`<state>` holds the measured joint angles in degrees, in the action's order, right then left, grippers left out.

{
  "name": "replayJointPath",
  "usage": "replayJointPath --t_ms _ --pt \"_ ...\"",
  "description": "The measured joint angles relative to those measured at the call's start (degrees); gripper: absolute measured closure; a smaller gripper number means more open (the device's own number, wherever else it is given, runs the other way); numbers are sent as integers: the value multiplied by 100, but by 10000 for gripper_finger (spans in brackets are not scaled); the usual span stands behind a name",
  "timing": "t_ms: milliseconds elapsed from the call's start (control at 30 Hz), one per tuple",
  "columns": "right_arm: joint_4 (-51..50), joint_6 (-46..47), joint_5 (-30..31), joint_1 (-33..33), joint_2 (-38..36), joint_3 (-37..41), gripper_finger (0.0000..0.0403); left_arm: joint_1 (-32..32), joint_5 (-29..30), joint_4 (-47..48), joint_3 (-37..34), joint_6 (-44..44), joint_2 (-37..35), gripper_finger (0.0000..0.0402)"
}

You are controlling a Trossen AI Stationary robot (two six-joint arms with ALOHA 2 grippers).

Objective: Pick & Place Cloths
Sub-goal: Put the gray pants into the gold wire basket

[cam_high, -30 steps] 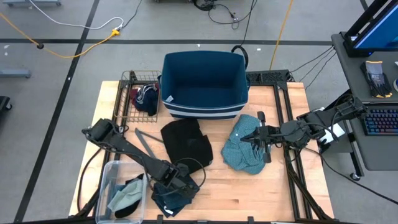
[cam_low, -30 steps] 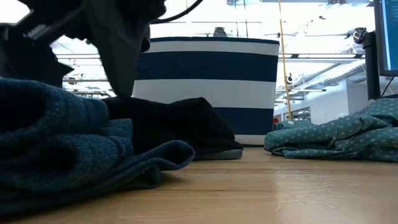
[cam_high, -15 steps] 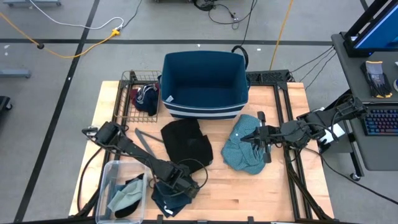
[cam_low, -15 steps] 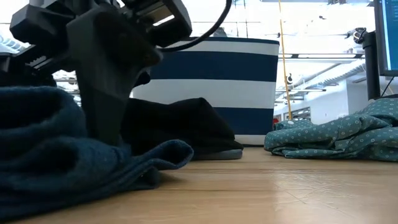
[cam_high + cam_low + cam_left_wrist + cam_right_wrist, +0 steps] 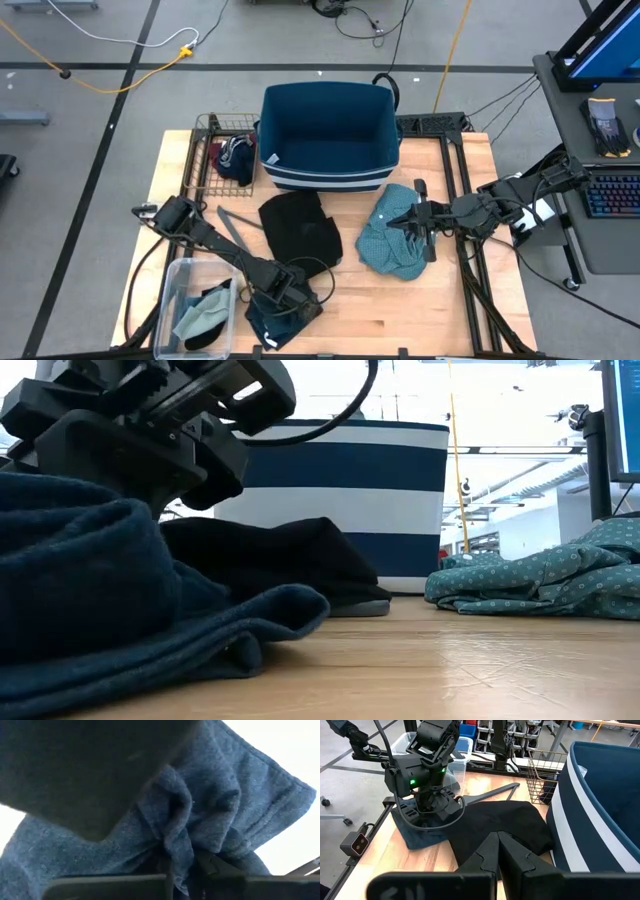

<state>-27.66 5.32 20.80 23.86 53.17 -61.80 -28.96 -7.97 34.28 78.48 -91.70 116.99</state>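
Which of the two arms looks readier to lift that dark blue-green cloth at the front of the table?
The left. Its hand is already down on the dark teal cloth, fabric pinched between its fingers. The right hand sits shut over the teal checked cloth, across the table.

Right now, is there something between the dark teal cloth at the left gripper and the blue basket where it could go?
Yes. The black cloth lies on the table between the dark teal cloth, on which the left gripper is closed, and the blue basket. It lies flat, so lifting the cloth over it should probably clear it.
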Motion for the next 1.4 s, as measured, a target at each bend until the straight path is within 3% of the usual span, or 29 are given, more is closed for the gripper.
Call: replayJointPath --t_ms 300,933,1100,1400 --pt "0 -2 4 0 0 0 403 -42 11 -64 -11 464 -48 396" --pt "1 -151 11 0 -2 0 403 -163 -98 -644 -15 558 -338 400" --pt "0 -155 11 1 -2 0 403 -195 186 -598 -15 563 -658 400" --pt "2 -173 11 2 -2 0 403 -223 1244 -631 -15 943 -1480 401"
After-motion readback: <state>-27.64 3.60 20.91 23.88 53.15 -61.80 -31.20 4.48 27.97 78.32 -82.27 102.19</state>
